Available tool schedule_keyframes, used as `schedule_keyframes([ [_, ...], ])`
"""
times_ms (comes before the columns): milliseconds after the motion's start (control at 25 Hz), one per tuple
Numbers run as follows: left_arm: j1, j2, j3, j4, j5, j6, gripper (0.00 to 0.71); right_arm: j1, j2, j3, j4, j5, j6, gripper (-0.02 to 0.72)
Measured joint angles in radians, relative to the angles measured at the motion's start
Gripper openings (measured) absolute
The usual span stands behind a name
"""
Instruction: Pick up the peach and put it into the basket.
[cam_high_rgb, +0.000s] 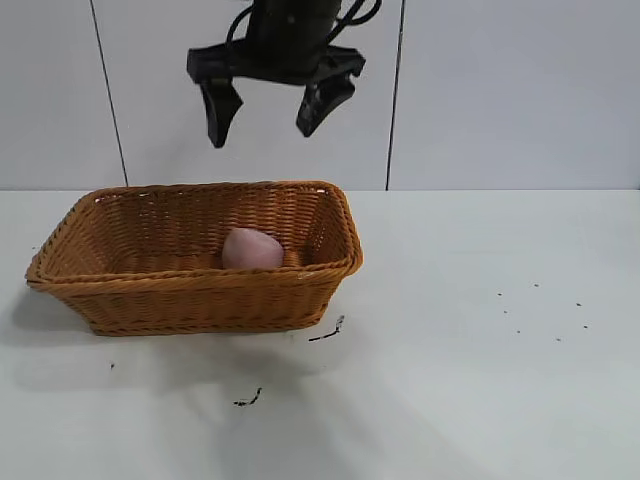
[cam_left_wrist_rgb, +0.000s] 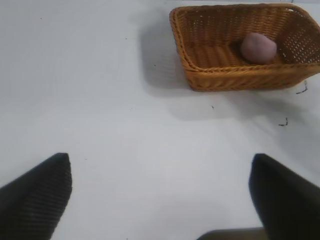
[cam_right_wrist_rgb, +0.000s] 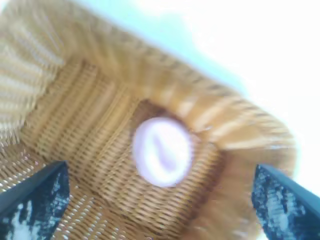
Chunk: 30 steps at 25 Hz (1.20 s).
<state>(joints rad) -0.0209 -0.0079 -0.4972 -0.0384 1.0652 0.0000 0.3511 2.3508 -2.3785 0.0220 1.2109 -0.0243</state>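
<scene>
Woven wicker basket (cam_high_rgb: 200, 290), matte peach (cam_high_rgb: 251, 249)

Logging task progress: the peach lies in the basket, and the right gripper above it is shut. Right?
Not quite. The peach does lie in the basket, but the right gripper above it is open, fingers spread wide, as the exterior view shows. The left gripper hangs open over bare table.

Peach (cam_right_wrist_rgb: 162, 151) on the basket (cam_right_wrist_rgb: 75, 125) floor, well below the right end effector's (cam_right_wrist_rgb: 160, 200) spread fingertips (cam_right_wrist_rgb: 37, 192).
</scene>
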Motion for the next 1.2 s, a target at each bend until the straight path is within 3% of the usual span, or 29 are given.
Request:
schedule_keyframes([
  [320,0.0,0.0,0.0,0.0,0.0,0.0,0.693,-0.261,0.0,0.0,-0.014,0.0,-0.001,0.695],
  [520,0.0,0.0,0.0,0.0,0.0,0.0,0.693,-0.357,0.0,0.0,-0.015,0.0,-0.001,0.695],
  [920,0.0,0.0,0.0,0.0,0.0,0.0,0.693,-0.356,-0.093,0.101,0.034,0.0,-0.01,0.695],
  [1200,0.0,0.0,0.0,0.0,0.0,0.0,0.693,-0.356,-0.381,0.422,0.034,-0.001,-0.026,0.695],
])
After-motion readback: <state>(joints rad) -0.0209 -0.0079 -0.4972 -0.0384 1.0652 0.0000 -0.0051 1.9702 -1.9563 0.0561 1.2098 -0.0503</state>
